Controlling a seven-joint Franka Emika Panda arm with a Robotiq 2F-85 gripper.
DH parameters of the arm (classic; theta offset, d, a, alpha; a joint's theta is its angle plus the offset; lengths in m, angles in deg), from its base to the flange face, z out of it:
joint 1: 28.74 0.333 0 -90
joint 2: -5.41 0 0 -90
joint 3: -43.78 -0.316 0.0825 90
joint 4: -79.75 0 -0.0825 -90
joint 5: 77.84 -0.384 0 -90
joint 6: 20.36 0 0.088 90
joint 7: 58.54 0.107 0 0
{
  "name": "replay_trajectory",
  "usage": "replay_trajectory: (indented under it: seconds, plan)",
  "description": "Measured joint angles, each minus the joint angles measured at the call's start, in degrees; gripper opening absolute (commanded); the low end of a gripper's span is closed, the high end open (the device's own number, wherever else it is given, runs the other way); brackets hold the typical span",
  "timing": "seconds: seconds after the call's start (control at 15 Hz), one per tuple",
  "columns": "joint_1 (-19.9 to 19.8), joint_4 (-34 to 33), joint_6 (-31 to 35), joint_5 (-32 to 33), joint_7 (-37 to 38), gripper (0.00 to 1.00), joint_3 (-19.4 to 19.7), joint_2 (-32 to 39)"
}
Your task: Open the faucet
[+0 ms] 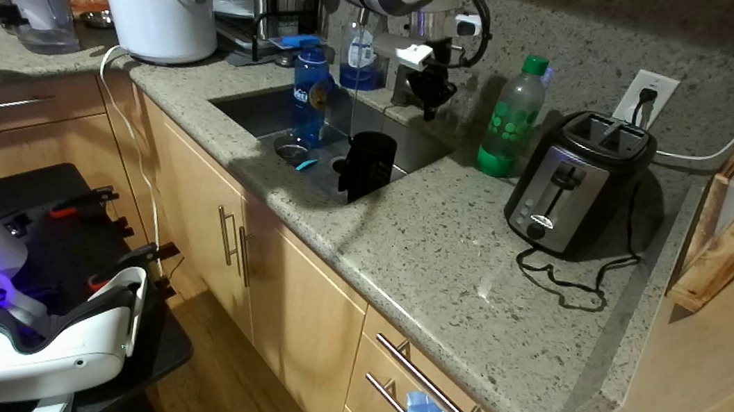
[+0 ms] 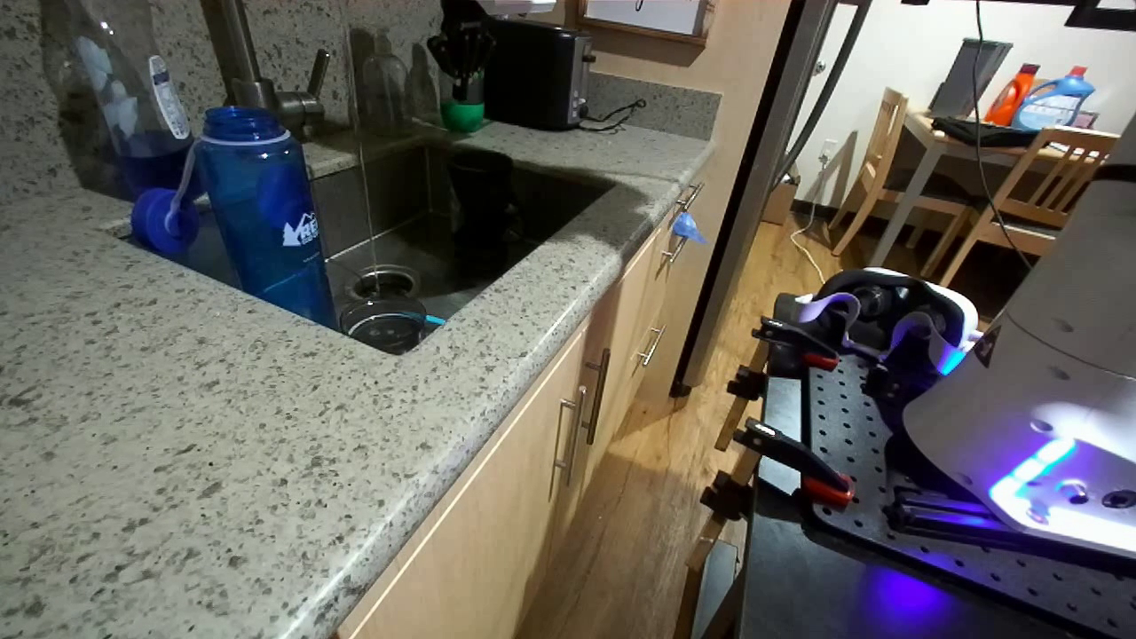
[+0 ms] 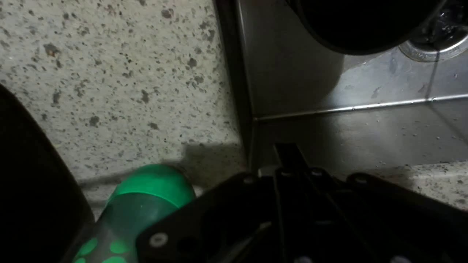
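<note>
The faucet [image 2: 257, 93] of brushed grey metal stands behind the sink, its lever [image 2: 318, 75] tilted up beside it; the top of the spout is cut off. In an exterior view the arm hides much of it; the spout tip [image 1: 363, 16] shows. A thin line like a trickle of water hangs from the spout to the sink floor. My gripper [image 1: 429, 110] points down to the toaster side of the faucet, apart from it in an exterior view [image 2: 466, 84]. In the wrist view its fingers [image 3: 287, 149] are together, with nothing seen between them. The faucet is out of the wrist view.
A green-capped bottle [image 1: 512, 122] and a toaster [image 1: 575, 189] stand beside the gripper. A black mug [image 1: 370, 161] and a blue bottle [image 1: 310, 97] stand in the sink [image 1: 417, 139]. A blue-liquid soap bottle [image 1: 360, 58] stands behind it. A stone wall is close behind.
</note>
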Motion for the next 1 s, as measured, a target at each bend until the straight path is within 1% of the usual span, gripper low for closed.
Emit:
replay_trajectory:
  seconds: [0.53, 0.87, 0.93, 1.0]
  plan:
    - [0.22, 19.54, 5.11, -0.32, -1.27, 0.01, 3.71, -13.17]
    - [0.02, 33.22, 7.94, -1.43, -6.72, 0.01, 5.18, -22.69]
    - [0.01, 35.98, 8.13, -1.74, -8.1, 0.06, 5.47, -24.74]
    - [0.01, 38.84, 8.35, -2.1, -9.48, 0.19, 5.78, -26.9]
